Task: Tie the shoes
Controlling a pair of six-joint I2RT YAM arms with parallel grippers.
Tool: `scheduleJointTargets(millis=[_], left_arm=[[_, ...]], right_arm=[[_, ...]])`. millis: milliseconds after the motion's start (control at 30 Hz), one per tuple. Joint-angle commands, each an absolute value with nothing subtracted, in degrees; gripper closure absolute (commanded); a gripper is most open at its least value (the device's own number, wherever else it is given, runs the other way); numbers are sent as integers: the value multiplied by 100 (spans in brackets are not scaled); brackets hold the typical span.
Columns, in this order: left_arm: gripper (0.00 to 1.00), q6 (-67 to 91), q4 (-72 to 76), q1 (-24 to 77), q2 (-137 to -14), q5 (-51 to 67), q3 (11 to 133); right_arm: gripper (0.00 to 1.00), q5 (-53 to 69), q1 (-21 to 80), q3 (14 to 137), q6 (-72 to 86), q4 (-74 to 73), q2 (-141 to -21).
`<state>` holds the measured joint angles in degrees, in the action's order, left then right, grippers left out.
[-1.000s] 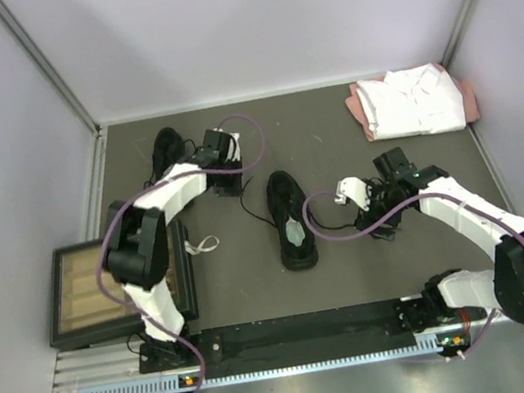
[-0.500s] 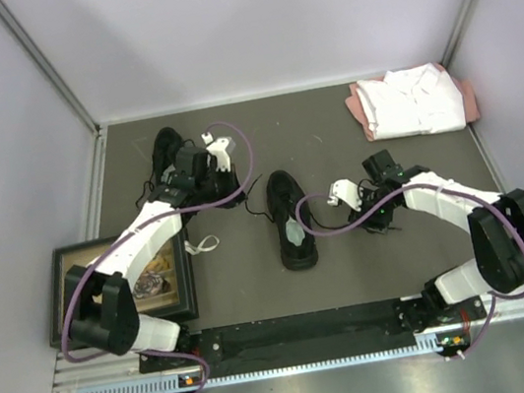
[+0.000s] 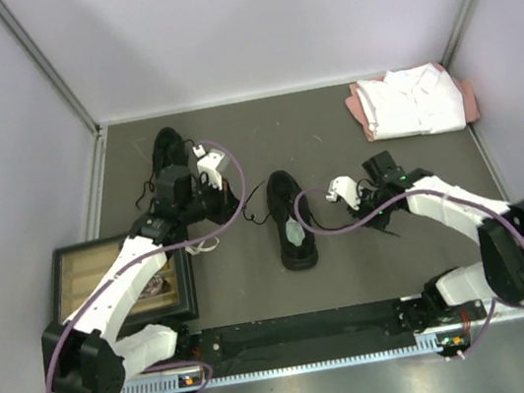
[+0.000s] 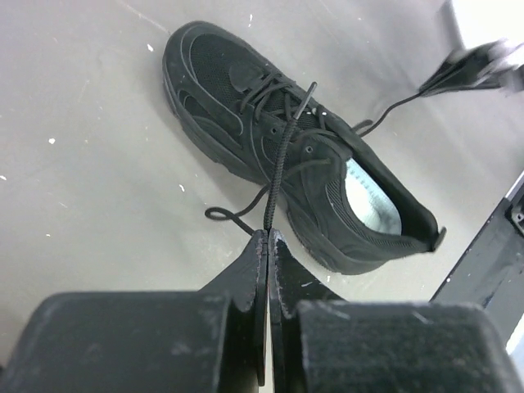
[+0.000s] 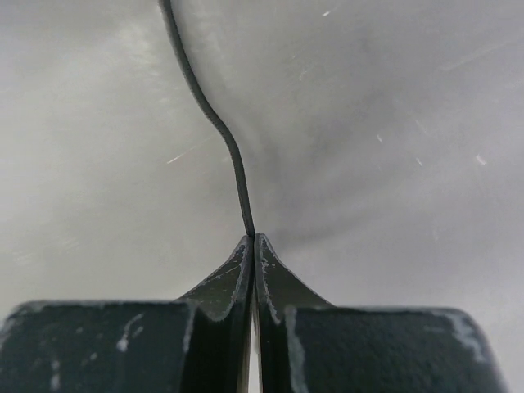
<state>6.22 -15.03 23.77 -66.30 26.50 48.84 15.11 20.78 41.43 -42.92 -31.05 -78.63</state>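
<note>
Pointing toe-first at the far wall [image 3: 264,17], the shoe [image 3: 291,220] lay on a grey table [image 3: 352,262], left gripper [image 4: 268,237] and right gripper [image 5: 252,239] each clamping a lace [image 4: 282,155].

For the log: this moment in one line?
left tool shut on thin black lace end | right tool shut on other black lace end | black low-top shoe untied

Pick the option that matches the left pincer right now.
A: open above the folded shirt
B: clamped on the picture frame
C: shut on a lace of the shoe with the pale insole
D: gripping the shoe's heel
C: in the left wrist view the left pincer is closed on a thin black lace that runs up to the eyelets of the shoe.
</note>
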Motion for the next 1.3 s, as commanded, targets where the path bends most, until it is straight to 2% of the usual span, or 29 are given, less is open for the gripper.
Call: scheduleJointTargets(millis=[0,133,333,600,1000,1267], left_arm=[[100,220,-1327,2382,-5987,2699,4755],[100,-130,-1327,2364,-5520,3039,4632],[100,-1316,-1642,2364,-4835,3822,4605],[100,-3742,-3968,2373,-4377,4666,5255],[100,-4596,-5676,2382,-4421,5405,5774],[100,-4606,-6196,2391,-4430,5686,5818]], right_arm=[[100,2433,1724,4771,-3604,-3778,-6769],[100,3065,1652,5298,-3314,-4104,-6057],[100,4058,1687,6360,-2401,-4088,-6064],[100,4658,2320,7320,-888,-3006,-6888],[100,4087,4120,8349,-633,-2084,-8577],[100,3700,4834,8551,-431,-1389,-9850]])
